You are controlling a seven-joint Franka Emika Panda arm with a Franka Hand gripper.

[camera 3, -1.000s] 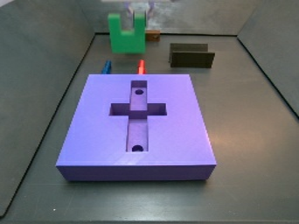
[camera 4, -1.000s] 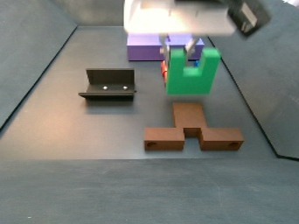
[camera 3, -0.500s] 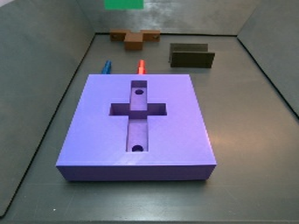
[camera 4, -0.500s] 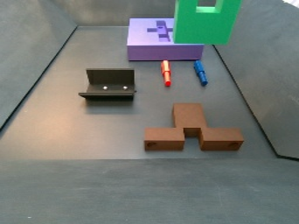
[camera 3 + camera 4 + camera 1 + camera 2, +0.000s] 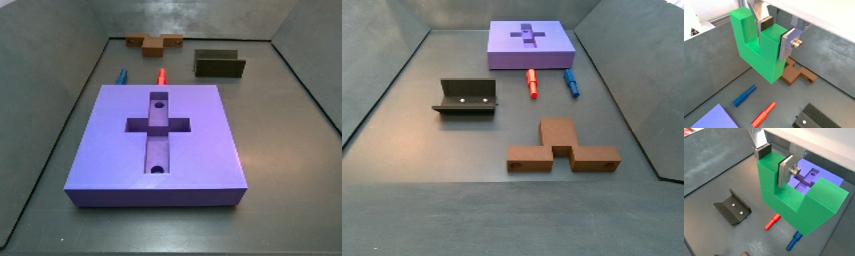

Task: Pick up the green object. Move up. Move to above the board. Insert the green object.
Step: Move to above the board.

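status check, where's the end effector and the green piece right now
End effector shut on the green object, high off the floor, out of both side views. Board recess open. Nothing in the way.

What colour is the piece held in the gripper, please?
Bright green piece, gripper shut on it; clearest in a wrist view.

One green object (image 5: 756,47) sits clamped between the gripper's (image 5: 769,31) two fingers (image 5: 789,44), while below them lie one board (image 5: 160,140), one fixture (image 5: 466,97), one brown piece (image 5: 563,146), one red peg (image 5: 532,82) and one blue peg (image 5: 572,82).
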